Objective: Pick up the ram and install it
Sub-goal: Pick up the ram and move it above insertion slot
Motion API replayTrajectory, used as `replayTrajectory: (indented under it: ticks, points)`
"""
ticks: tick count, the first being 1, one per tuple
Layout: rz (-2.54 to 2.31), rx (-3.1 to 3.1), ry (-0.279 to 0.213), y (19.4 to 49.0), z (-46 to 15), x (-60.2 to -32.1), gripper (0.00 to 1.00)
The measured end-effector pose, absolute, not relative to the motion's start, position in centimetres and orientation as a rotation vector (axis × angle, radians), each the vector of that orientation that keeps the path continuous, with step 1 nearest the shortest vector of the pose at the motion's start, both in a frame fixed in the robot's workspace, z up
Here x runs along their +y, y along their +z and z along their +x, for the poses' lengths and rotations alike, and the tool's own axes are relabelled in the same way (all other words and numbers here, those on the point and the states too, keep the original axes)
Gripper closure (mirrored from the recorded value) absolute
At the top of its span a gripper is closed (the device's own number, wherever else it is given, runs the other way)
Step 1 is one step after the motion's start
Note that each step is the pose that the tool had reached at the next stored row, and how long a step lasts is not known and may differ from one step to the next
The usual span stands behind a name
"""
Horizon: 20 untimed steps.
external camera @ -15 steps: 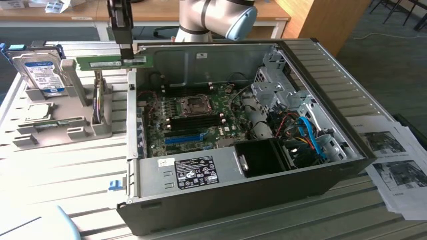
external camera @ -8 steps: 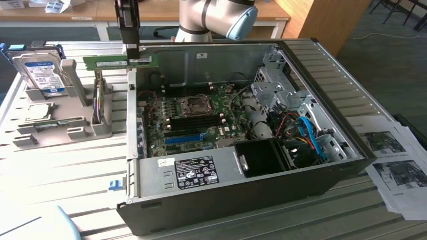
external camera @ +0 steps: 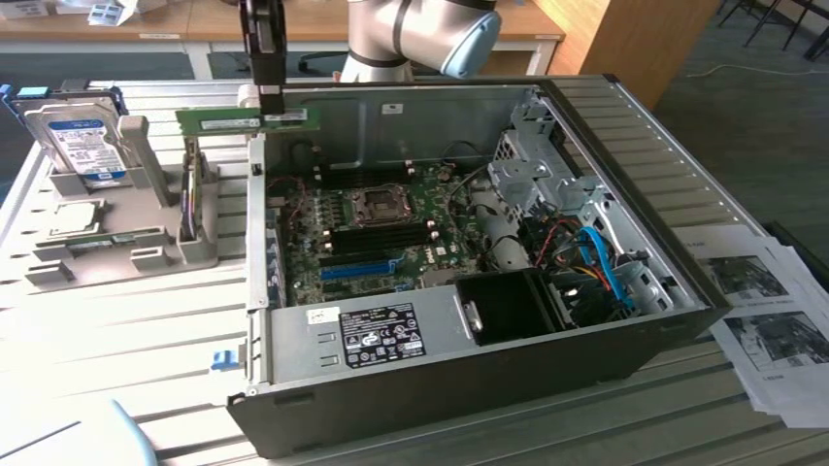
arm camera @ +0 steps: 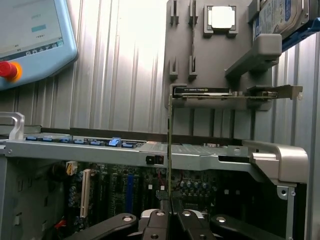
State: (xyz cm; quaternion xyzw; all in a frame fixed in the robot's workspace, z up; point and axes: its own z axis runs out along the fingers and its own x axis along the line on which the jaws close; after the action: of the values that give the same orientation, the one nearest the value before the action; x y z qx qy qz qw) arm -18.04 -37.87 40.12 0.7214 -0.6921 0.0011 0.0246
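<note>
Step in hand: carry phase, as judged from the stick's position. The gripper (external camera: 271, 107) is closed tight on the ram (external camera: 220, 120), pinching it at one spot along its upper edge. The stick hangs level in the upper left of the exterior view, above the case (external camera: 622, 136) wall on that view's left. It is clear of the grey holder (external camera: 116, 262), where the hard drive (external camera: 78, 141) stands.

In the wrist view the ram (arm camera: 169, 150) shows edge-on as a thin line running away from the fingers (arm camera: 186, 216), which press it from both sides. The open case and its board lie beyond it.

Pick-up reads as done and installation as not yet begun. The ram is not over the motherboard (external camera: 324, 209), and the black slots (external camera: 376, 231), mid-frame below the CPU socket (external camera: 380, 202), sit well apart from it and lower.

Judgement on what seating requires:
- The stick must be brought over one black slot, not the blue slot (external camera: 356, 269) nearer the frame's bottom.
- Its length must line up with the slot, and its edge must stay level.
- It needs a straight, even press.

Whether the slot latches are open cannot be told. The off-centre pinch could let the stick tilt under load.
</note>
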Motion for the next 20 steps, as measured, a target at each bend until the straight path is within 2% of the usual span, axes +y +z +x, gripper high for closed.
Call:
replayTrajectory:
  ticks: [20]
  points:
    - [2.235,-2.143,-0.003,40.1,-15.2,-37.9,0.89]
